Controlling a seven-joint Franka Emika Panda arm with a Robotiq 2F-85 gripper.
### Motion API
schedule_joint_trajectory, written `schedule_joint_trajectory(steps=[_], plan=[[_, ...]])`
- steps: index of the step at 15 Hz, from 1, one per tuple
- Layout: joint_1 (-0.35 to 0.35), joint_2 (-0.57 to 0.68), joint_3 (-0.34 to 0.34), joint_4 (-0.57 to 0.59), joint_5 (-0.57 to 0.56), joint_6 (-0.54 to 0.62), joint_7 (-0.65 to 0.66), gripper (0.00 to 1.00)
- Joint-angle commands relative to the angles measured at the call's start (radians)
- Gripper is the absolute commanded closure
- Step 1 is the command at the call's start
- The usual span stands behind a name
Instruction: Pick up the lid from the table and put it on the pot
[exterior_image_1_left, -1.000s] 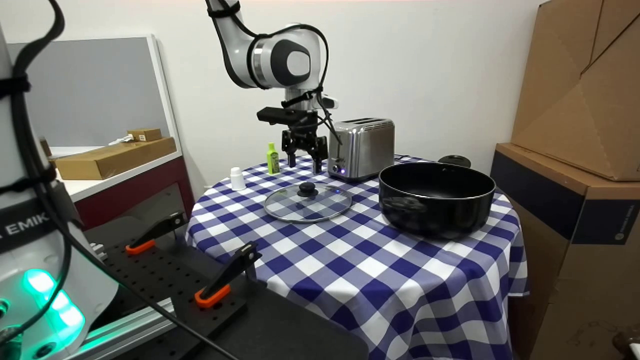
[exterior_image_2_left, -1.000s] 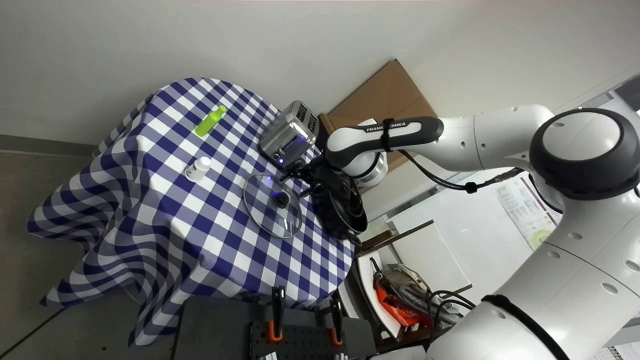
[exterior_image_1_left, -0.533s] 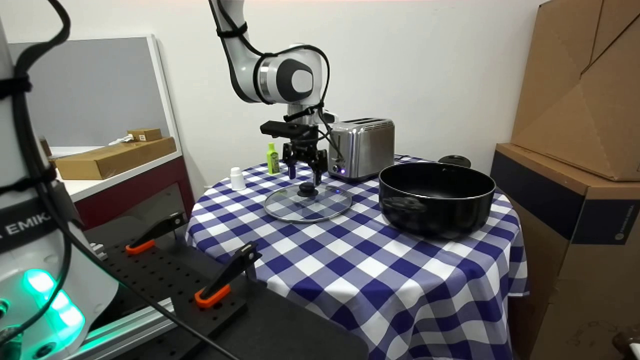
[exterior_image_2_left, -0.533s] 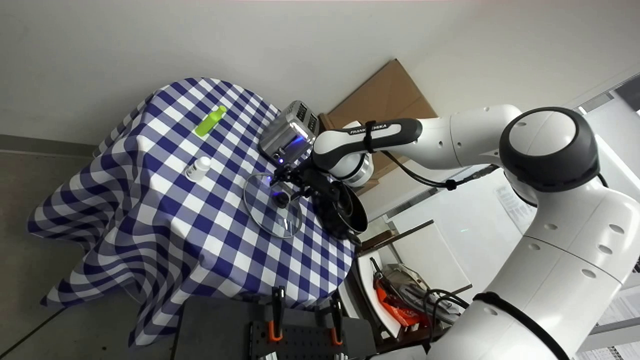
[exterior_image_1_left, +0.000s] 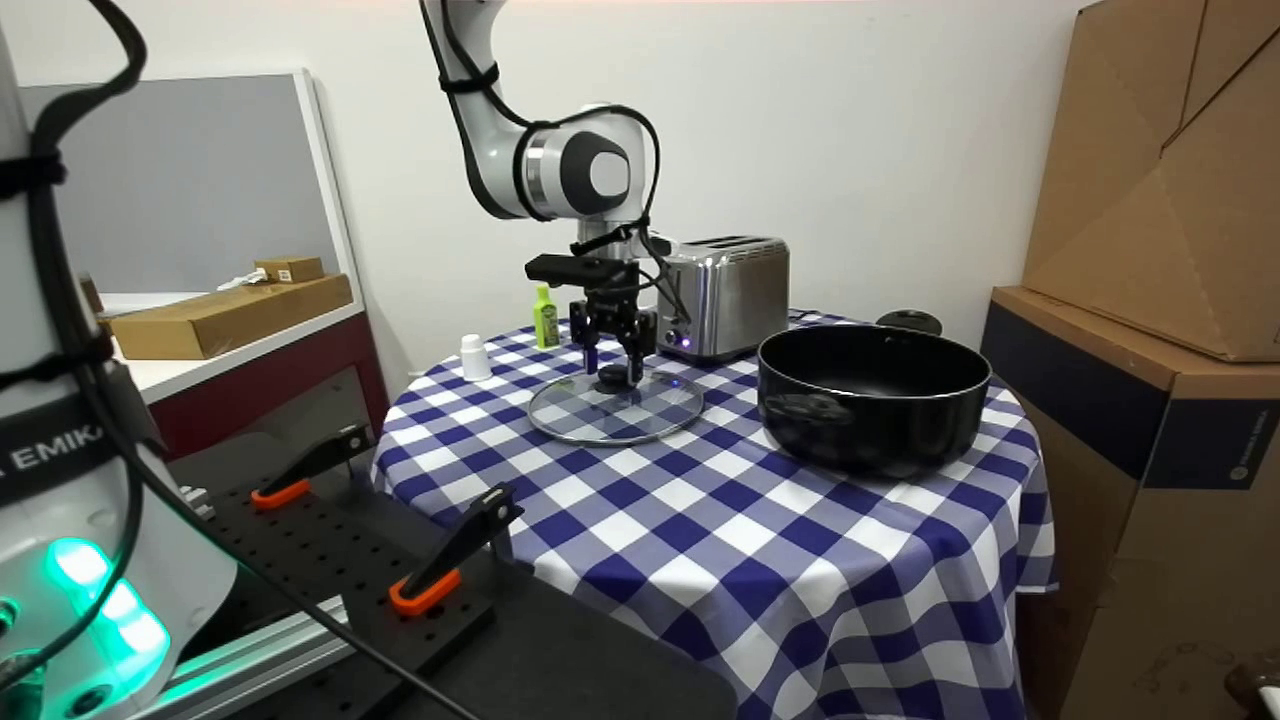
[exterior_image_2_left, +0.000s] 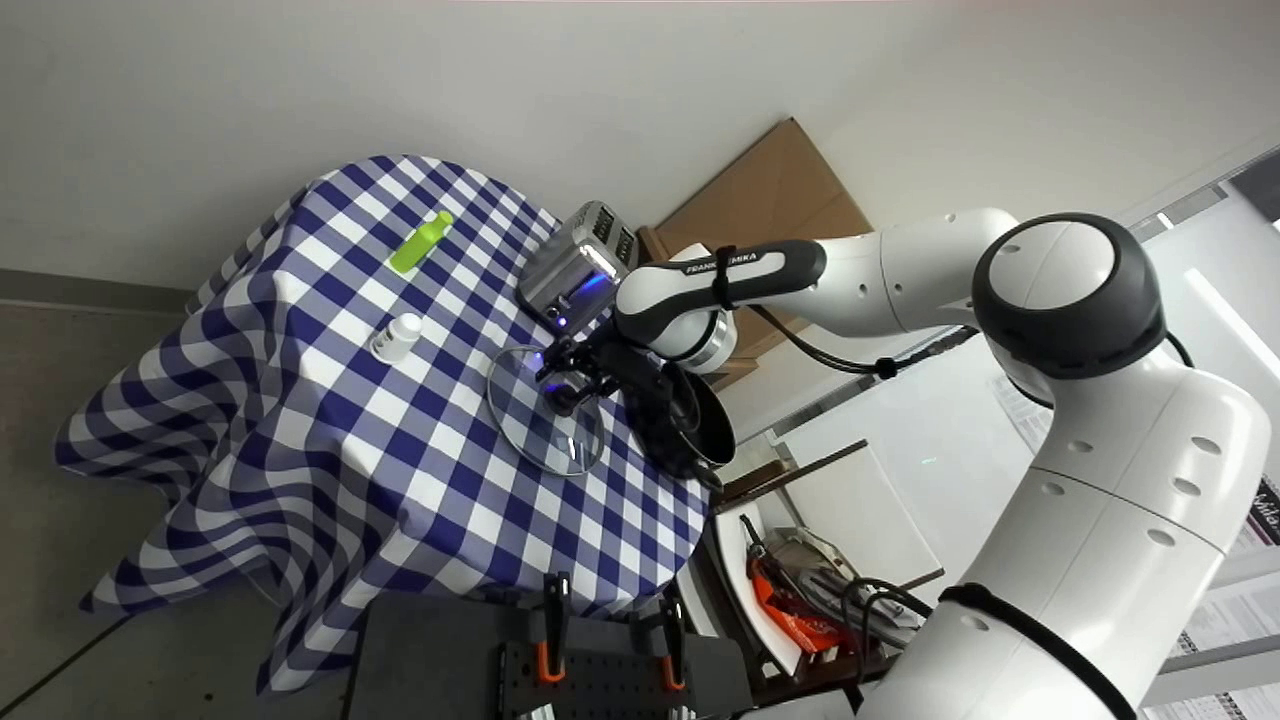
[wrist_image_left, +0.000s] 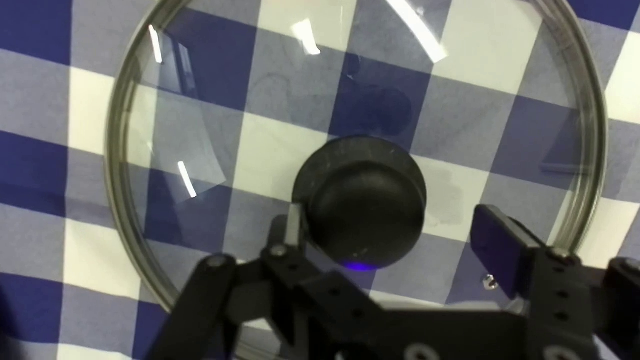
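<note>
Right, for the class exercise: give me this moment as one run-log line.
claw: open, astride the knob; lid: flat on table; pot: uncovered, apart from lid; grasp: not yet

From here I see a toaster, its light glowing, a green bottle upright near a white container, and stacked cardboard boxes.

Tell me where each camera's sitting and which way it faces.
In an exterior view: near the robot's base, facing across the checkered table from slightly above; base, wrist and gripper show.
In an exterior view: high up, looking down on that table; the arm extends from the picture's right.
Wrist view: on the wrist, facing down at the lid; gripper parts show along the bottom.
Both exterior views share the toaster, pot, lid and gripper.
</note>
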Motion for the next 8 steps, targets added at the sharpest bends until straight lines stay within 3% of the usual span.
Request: schedule_joint_trajectory(steps=[1,4,8], plan=[[0.031,0.02,-0.03,0.029,-0.034,-0.003,0.019,0.47],[0.033,0.01,-0.035,0.027,-0.039,-0.003,0.017,0.71],[0.035,-0.009,-0.039,0.01,-0.041,-0.006,0.017,0.76]])
